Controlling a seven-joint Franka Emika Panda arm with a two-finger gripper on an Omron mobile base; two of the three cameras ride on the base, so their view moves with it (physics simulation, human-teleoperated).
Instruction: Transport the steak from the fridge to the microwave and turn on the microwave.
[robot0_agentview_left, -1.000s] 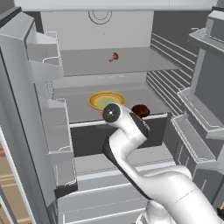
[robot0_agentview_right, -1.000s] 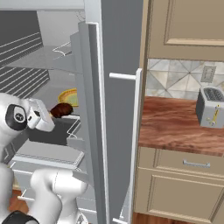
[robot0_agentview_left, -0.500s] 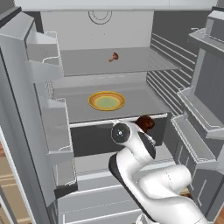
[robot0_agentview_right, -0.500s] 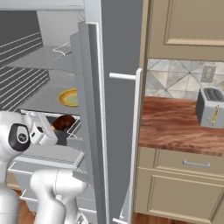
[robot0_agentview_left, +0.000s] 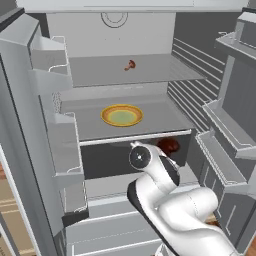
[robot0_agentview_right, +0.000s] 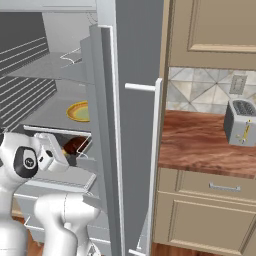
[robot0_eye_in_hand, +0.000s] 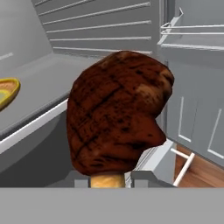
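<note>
The steak (robot0_eye_in_hand: 116, 127), a dark brown lump with a tan edge, sits between my gripper (robot0_eye_in_hand: 109, 180) fingertips, which are shut on it. In the left base view the steak (robot0_agentview_left: 168, 145) peeks out just below the front edge of the middle shelf of the open fridge (robot0_agentview_left: 115, 42), behind my arm's wrist. From the right the steak (robot0_agentview_right: 75, 145) hangs in front of that shelf, held by the gripper (robot0_agentview_right: 64, 151), beside the fridge door (robot0_agentview_right: 135, 130). The microwave is out of view.
A round yellow plate (robot0_agentview_left: 122, 115) lies on the middle shelf, and a tiny brown mushroom-shaped piece (robot0_agentview_left: 130, 65) on the shelf above. Door bins (robot0_agentview_left: 222, 150) flank the opening on both sides. A toaster (robot0_agentview_right: 242, 122) stands on the wooden counter (robot0_agentview_right: 200, 145) to the right.
The arm has folded down and back, carrying the steak from the middle shelf's level beside the plate to just below and in front of that shelf's edge.
</note>
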